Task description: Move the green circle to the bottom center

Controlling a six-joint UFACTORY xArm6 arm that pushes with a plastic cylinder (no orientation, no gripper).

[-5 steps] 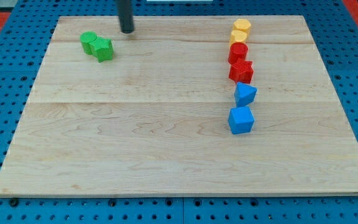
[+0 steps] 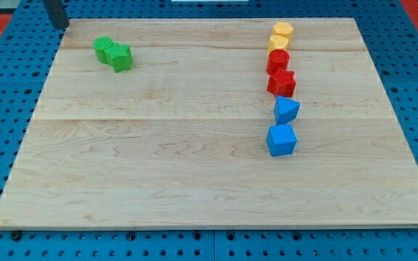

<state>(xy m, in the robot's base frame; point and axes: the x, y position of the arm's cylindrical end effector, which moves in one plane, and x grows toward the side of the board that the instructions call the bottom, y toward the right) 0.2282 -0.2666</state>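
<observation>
the rod's tip (image 2: pixel 61 27) off the board's top-left corner, apart from the green circle (image 2: pixel 104 48); no claw in view, its state untellable

A green star-like block (image 2: pixel 122 57) lies near the upper left corner of the wooden counter (image 2: pixel 158 159). On the view's right, six blocks form a column from top to bottom: a yellow hexagon (image 2: pixel 283 30), a second yellow block (image 2: pixel 278 43), a red round block (image 2: pixel 278 61), a red star (image 2: pixel 282 83), a blue triangular block (image 2: pixel 287 110) and a blue cube (image 2: pixel 281 139). A blue pegboard (image 2: pixel 6 94) surrounds the counter.
</observation>
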